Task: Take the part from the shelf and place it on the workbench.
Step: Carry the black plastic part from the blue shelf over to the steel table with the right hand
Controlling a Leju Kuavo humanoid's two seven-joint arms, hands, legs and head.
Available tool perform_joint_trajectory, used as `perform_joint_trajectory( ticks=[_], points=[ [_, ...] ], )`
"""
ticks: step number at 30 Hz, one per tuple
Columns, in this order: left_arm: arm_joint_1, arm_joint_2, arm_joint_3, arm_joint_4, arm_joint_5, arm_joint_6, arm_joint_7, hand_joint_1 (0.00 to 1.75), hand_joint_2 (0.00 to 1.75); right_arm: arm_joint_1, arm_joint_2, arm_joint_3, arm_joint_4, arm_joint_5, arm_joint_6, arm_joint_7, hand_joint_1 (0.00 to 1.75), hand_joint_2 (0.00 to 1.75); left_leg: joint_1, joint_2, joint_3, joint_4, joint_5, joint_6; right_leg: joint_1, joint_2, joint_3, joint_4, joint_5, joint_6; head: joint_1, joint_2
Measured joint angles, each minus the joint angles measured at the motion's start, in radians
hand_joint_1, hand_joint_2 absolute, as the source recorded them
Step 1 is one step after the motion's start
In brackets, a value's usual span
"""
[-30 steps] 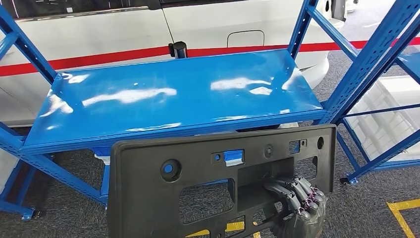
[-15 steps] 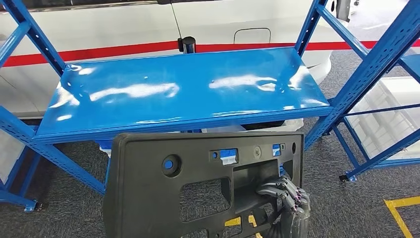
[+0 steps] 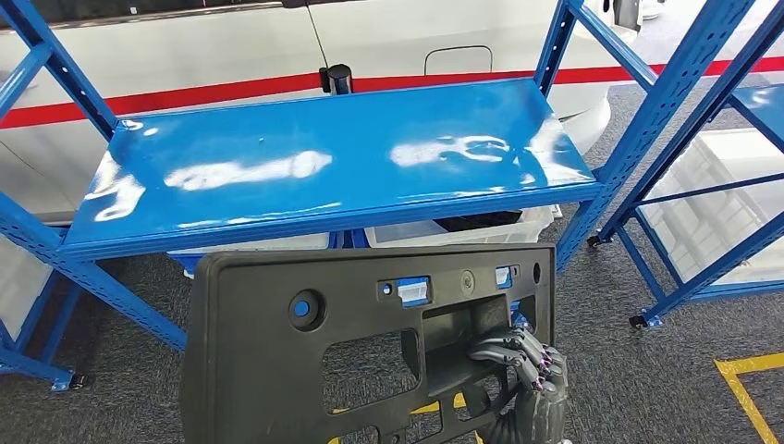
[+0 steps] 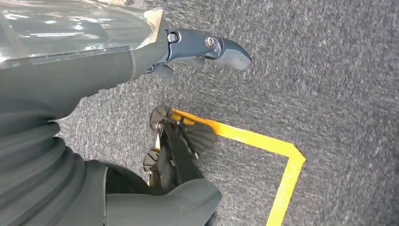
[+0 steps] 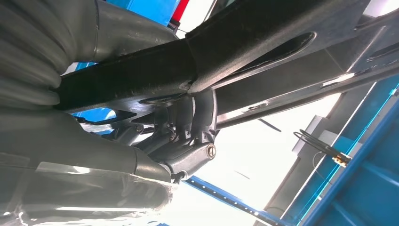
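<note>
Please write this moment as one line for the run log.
right hand: grips black part | part: off blue shelf | left hand: holds nothing

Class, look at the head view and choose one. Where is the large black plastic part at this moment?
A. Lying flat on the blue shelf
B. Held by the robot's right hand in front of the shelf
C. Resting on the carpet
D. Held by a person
B: the right hand hooks its fingers through an opening in the black part, in front of the blue shelf.
</note>
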Motion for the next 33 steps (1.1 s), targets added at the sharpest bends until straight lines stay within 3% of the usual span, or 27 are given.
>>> perform_joint_trajectory(
  ticks=[2, 5, 6, 7, 9, 11, 12, 13, 15, 16, 17, 19, 20, 22, 24, 26, 27, 28, 31, 33],
  points=[
    [-0.002, 0.001, -0.002, 0.000, -0.003, -0.001, 0.000, 0.00, 1.75, -0.001, 0.000, 0.000, 0.000, 0.000, 0.000, 0.001, 1.75, 1.75, -0.004, -0.001, 0.051, -0.095, 0.025, 0.010, 0.005, 0.000, -0.005, 0.002, 0.005, 0.008, 0.001, 0.000],
    [-0.002, 0.000, -0.005, 0.000, -0.006, -0.002, 0.000, 0.00, 1.75, -0.002, 0.002, 0.000, 0.000, 0.002, 0.003, 0.006, 1.75, 1.75, -0.011, 0.000, 0.047, -0.111, 0.036, 0.031, 0.008, 0.000, -0.015, 0.003, 0.014, 0.027, 0.002, 0.000],
    [-0.002, 0.000, -0.006, 0.000, -0.007, -0.003, 0.000, 0.00, 1.75, -0.002, 0.002, 0.000, -0.001, 0.004, 0.004, 0.009, 1.75, 1.75, -0.011, 0.002, 0.044, -0.116, 0.044, 0.041, 0.008, 0.001, -0.023, 0.014, 0.005, 0.030, 0.002, 0.000],
    [-0.003, -0.001, -0.008, 0.000, -0.007, -0.004, 0.000, 0.00, 1.75, -0.002, 0.003, 0.000, -0.002, 0.006, 0.005, 0.012, 1.75, 1.75, -0.010, 0.005, 0.039, -0.120, 0.052, 0.052, 0.008, 0.001, -0.036, 0.040, -0.015, 0.028, 0.004, 0.000],
    [-0.004, 0.000, -0.009, 0.000, -0.008, -0.007, 0.000, 0.00, 1.75, -0.001, 0.003, -0.001, -0.002, 0.008, 0.008, 0.017, 1.75, 1.75, -0.011, 0.008, 0.022, -0.123, 0.067, 0.065, 0.007, 0.003, -0.085, 0.156, -0.088, 0.016, 0.009, 0.000],
    [-0.003, 0.000, -0.009, 0.000, -0.008, -0.009, 0.000, 0.00, 1.75, 0.000, 0.003, -0.001, -0.002, 0.010, 0.010, 0.018, 1.75, 1.75, -0.013, 0.011, 0.002, -0.122, 0.080, 0.067, 0.006, 0.003, -0.125, 0.277, -0.145, 0.016, 0.013, 0.000],
    [-0.003, 0.000, -0.010, 0.000, -0.009, -0.010, 0.001, 0.00, 1.75, 0.000, 0.003, -0.002, -0.002, 0.013, 0.010, 0.019, 1.75, 1.75, -0.014, 0.012, -0.007, -0.121, 0.087, 0.066, 0.006, 0.003, -0.120, 0.293, -0.151, 0.022, 0.013, 0.000],
    [-0.003, 0.000, -0.011, 0.000, -0.009, -0.011, 0.001, 0.00, 1.75, 0.000, 0.003, -0.002, -0.002, 0.019, 0.010, 0.020, 1.75, 1.75, -0.014, 0.012, -0.015, -0.121, 0.093, 0.064, 0.005, 0.003, -0.094, 0.266, -0.141, 0.031, 0.013, 0.000],
    [-0.003, -0.001, -0.013, 0.000, -0.012, -0.012, 0.001, 0.00, 1.75, 0.000, 0.003, -0.003, -0.002, 0.051, 0.001, 0.028, 1.75, 1.75, -0.014, 0.012, -0.027, -0.117, 0.103, 0.058, 0.005, 0.002, 0.007, 0.117, -0.102, 0.044, 0.014, 0.000],
    [-0.003, -0.002, -0.015, 0.000, -0.014, -0.013, 0.001, 0.00, 1.75, 0.001, 0.004, -0.006, -0.002, 0.086, -0.009, 0.038, 1.75, 1.75, -0.016, 0.011, -0.032, -0.114, 0.108, 0.053, 0.007, 0.003, 0.052, 0.047, -0.085, 0.044, 0.014, 0.000],
    [-0.003, -0.002, -0.017, 0.000, -0.016, -0.013, 0.001, 0.00, 1.75, 0.001, 0.006, -0.011, -0.002, 0.134, -0.022, 0.053, 1.75, 1.75, -0.017, 0.011, -0.036, -0.111, 0.112, 0.047, 0.009, 0.004, 0.076, 0.001, -0.075, 0.042, 0.014, 0.000],
    [-0.003, -0.002, -0.020, 0.000, -0.018, -0.013, 0.003, 0.00, 1.75, 0.000, 0.012, -0.025, 0.000, 0.269, -0.043, 0.093, 1.75, 1.75, -0.020, 0.012, -0.041, -0.106, 0.121, 0.037, 0.014, 0.007, 0.076, -0.017, -0.066, 0.034, 0.013, 0.000],
    [-0.003, -0.002, -0.021, 0.000, -0.018, -0.013, 0.004, 0.00, 1.75, 0.000, 0.017, -0.034, 0.002, 0.345, -0.048, 0.112, 1.75, 1.75, -0.018, 0.012, -0.044, -0.104, 0.123, 0.031, 0.009, 0.008, 0.067, -0.017, -0.062, 0.028, 0.013, 0.000],
    [-0.002, -0.002, -0.022, 0.000, -0.018, -0.012, 0.004, 0.00, 1.75, 0.000, 0.035, -0.054, 0.004, 0.481, -0.051, 0.139, 1.75, 1.75, -0.013, 0.009, -0.057, -0.079, 0.092, 0.020, 0.001, 0.007, 0.058, -0.018, -0.051, 0.010, 0.012, 0.000],
    [-0.001, -0.002, -0.022, 0.000, -0.019, -0.011, 0.006, 0.00, 1.75, 0.002, 0.062, -0.077, 0.005, 0.593, -0.052, 0.144, 1.75, 1.75, -0.009, 0.006, -0.089, 0.016, 0.001, 0.009, -0.001, 0.004, 0.043, -0.018, -0.036, -0.007, 0.010, 0.000],
    [-0.001, -0.002, -0.022, 0.000, -0.020, -0.010, 0.008, 0.00, 1.75, 0.008, 0.088, -0.107, 0.005, 0.707, -0.052, 0.140, 1.75, 1.75, -0.007, 0.005, -0.121, 0.141, -0.075, -0.001, 0.001, 0.002, 0.028, -0.015, -0.022, -0.011, 0.009, 0.000],
    [-0.001, -0.002, -0.022, 0.000, -0.020, -0.010, 0.009, 0.00, 1.75, 0.012, 0.098, -0.120, 0.004, 0.763, -0.052, 0.140, 1.75, 1.75, -0.006, 0.005, -0.121, 0.172, -0.083, -0.003, 0.002, 0.002, 0.020, -0.013, -0.016, -0.010, 0.009, 0.000],
    [-0.001, -0.002, -0.022, 0.000, -0.020, -0.009, 0.009, 0.00, 1.75, 0.017, 0.106, -0.131, 0.001, 0.809, -0.052, 0.142, 1.75, 1.75, -0.004, 0.005, -0.103, 0.168, -0.071, -0.004, 0.002, 0.002, 0.013, -0.010, -0.012, -0.008, 0.009, 0.000],
    [-0.002, 0.000, -0.022, 0.000, -0.020, -0.008, 0.008, 0.00, 1.75, 0.029, 0.120, -0.153, -0.010, 0.874, -0.053, 0.147, 1.75, 1.75, -0.001, 0.003, 0.029, -0.013, -0.002, 0.001, 0.004, 0.002, -0.004, 0.001, -0.004, 0.000, 0.008, 0.000],
    [-0.002, 0.000, -0.022, 0.000, -0.020, -0.008, 0.007, 0.00, 1.75, 0.033, 0.126, -0.161, -0.015, 0.880, -0.053, 0.147, 1.75, 1.75, -0.004, 0.000, 0.075, -0.093, 0.008, 0.008, 0.008, 0.001, -0.011, 0.005, 0.003, 0.011, 0.009, 0.000]
  ],
)
